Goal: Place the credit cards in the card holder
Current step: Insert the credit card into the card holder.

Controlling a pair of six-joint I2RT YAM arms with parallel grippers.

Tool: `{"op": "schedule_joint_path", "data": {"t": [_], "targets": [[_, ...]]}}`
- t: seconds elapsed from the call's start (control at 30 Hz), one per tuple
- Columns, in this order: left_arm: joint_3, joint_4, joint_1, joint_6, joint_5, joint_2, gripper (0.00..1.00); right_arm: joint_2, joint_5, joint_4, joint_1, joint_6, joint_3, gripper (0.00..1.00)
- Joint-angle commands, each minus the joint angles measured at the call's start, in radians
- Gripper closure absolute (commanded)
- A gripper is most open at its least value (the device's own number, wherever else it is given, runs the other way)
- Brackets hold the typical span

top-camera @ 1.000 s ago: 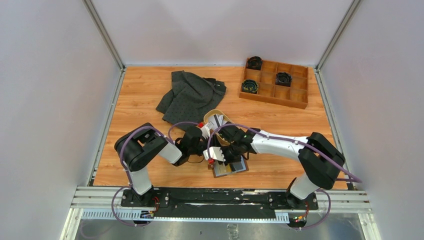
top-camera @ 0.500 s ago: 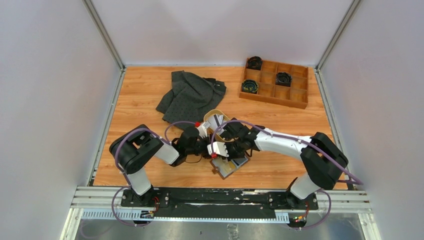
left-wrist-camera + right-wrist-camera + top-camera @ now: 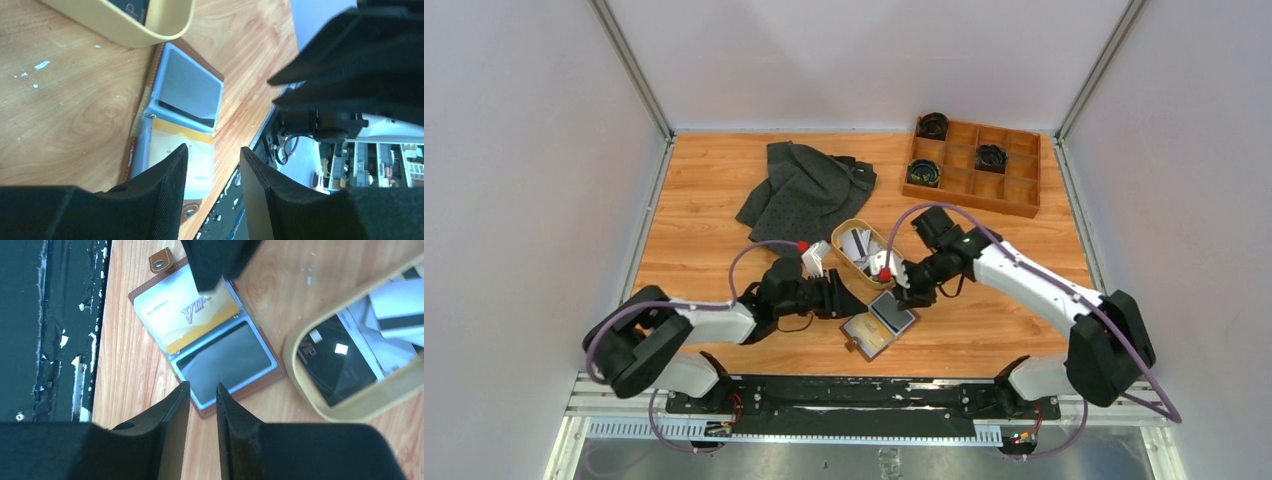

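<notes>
The brown card holder (image 3: pixel 879 323) lies open on the table, near the front edge. Its pockets hold a gold VIP card (image 3: pixel 190 315) and a dark grey card (image 3: pixel 225 365). More credit cards (image 3: pixel 858 247), black and white, lie in the oval tan tray (image 3: pixel 350 407). My left gripper (image 3: pixel 849 303) is just left of the holder, open and empty, with its fingertips (image 3: pixel 182 155) low over the gold card's end. My right gripper (image 3: pixel 907 295) hovers at the holder's right corner. Its jaws (image 3: pixel 202 387) stand slightly open with nothing between them.
A crumpled grey cloth (image 3: pixel 809 190) lies at the back left. A wooden compartment box (image 3: pixel 974 165) with black coiled items stands at the back right. The black base rail (image 3: pixel 854 390) runs along the near table edge, close to the holder.
The right gripper has opened and risen above the card holder. The left gripper has risen a little. The open holder now shows uncovered.
</notes>
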Motion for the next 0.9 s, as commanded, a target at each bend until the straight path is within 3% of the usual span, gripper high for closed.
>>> {"op": "schedule_joint_path", "data": {"t": [0.0,0.27,0.4,0.43,0.47,0.7,0.87], "targets": [[-0.046,-0.084,0.005,0.082,-0.034,-0.154,0.54,-0.085,-0.131,-0.124,-0.136,-0.031,0.017,0.67],[-0.082,-0.246,0.005,0.186,-0.104,-0.504,0.49,-0.227,-0.284,-0.051,-0.334,0.074,-0.069,0.4],[-0.087,-0.331,0.005,0.23,-0.143,-0.654,0.27,-0.209,-0.308,0.006,-0.356,0.184,-0.09,0.33],[-0.092,-0.344,0.005,0.234,-0.151,-0.686,0.09,-0.193,-0.319,0.006,-0.357,0.206,-0.09,0.33],[-0.1,-0.349,0.005,0.235,-0.158,-0.718,0.01,-0.174,-0.333,0.006,-0.356,0.222,-0.087,0.33],[-0.203,-0.35,0.007,0.133,-0.235,-0.885,0.0,-0.019,-0.352,0.007,-0.352,0.338,-0.058,0.34],[-0.217,-0.35,0.006,0.09,-0.22,-0.894,0.04,0.075,-0.297,0.008,-0.314,0.379,-0.035,0.34]]}}
